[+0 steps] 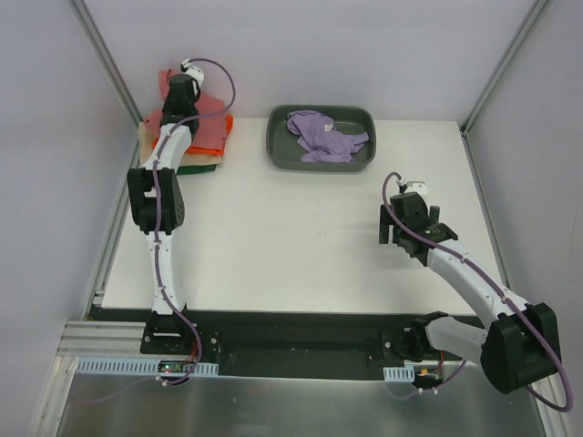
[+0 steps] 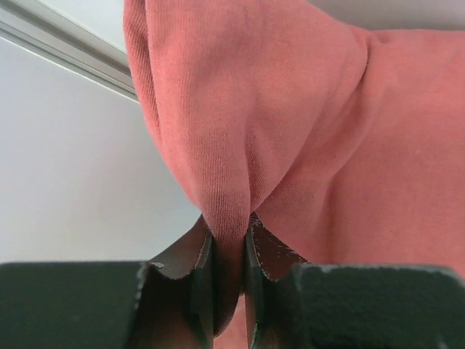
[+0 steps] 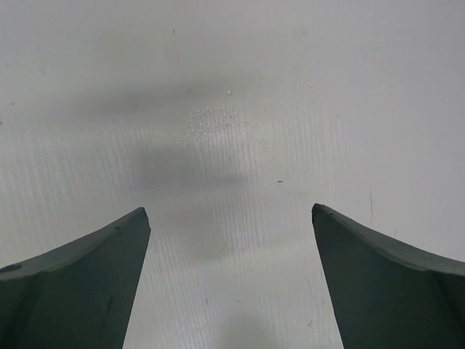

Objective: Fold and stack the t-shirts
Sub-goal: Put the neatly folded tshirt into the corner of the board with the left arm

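Observation:
A stack of folded t-shirts [image 1: 205, 137] lies at the table's far left corner, with the rose-red t-shirt [image 1: 211, 107] on top and orange, tan and dark green edges under it. My left gripper [image 1: 178, 91] is over the stack and is shut on a fold of the rose-red t-shirt [image 2: 290, 123], pinched between its fingers [image 2: 203, 276]. A crumpled lavender t-shirt [image 1: 323, 135] lies in the dark grey tray [image 1: 276, 150]. My right gripper [image 1: 407, 238] is open and empty above bare table; its fingertips [image 3: 131, 229] show only table between them.
The grey tray stands at the far middle of the white table [image 1: 291, 246]. Grey walls and metal frame posts [image 1: 105, 64] close in the left, right and back. A black rail [image 1: 301, 341] runs along the near edge by the arm bases.

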### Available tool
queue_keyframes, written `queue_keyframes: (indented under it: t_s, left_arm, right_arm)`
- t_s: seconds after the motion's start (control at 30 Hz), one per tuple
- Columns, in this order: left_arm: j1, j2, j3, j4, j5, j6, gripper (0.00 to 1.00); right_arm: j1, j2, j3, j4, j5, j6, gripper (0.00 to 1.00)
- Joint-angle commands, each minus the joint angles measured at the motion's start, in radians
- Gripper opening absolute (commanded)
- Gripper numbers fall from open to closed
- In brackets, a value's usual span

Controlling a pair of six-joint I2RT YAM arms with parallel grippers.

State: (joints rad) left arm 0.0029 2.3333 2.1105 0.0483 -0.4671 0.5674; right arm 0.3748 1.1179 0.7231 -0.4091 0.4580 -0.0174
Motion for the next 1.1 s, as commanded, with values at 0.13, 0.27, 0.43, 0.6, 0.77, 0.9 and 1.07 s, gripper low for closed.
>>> queue_keyframes:
  t_s: [0.13,0.27,0.43,0.6,0.77,0.9,1.07]
  left_arm:
    - [0.051,-0.018,-0.021,0.084,0.033,-0.018,0.62]
    - [0.054,-0.078,-0.064,0.097,0.024,-0.038,0.99]
    - [0.052,-0.204,-0.122,0.062,0.021,-0.162,0.99]
    - [0.034,-0.395,-0.216,-0.045,0.154,-0.366,0.99]
    - [0.009,-0.636,-0.392,-0.12,0.368,-0.685,0.99]
    - [-0.055,-0.837,-0.591,-0.107,0.452,-0.874,0.99]
    - [-0.304,-1.191,-1.019,-0.053,0.259,-0.874,0.99]
  right_arm:
    - [-0.008,0.003,0.018,-0.02,0.036,0.016,0.96]
    - [-0.007,-0.001,0.025,-0.034,0.028,0.016,0.96]
    - [-0.01,-0.075,0.015,-0.051,0.037,0.016,0.96]
    - [-0.008,-0.194,-0.014,-0.048,0.01,0.045,0.96]
    - [-0.01,-0.283,-0.043,-0.06,-0.018,0.063,0.96]
    - [-0.011,-0.339,-0.062,-0.06,-0.01,0.089,0.96]
    - [-0.013,-0.383,-0.091,-0.045,-0.103,0.073,0.96]
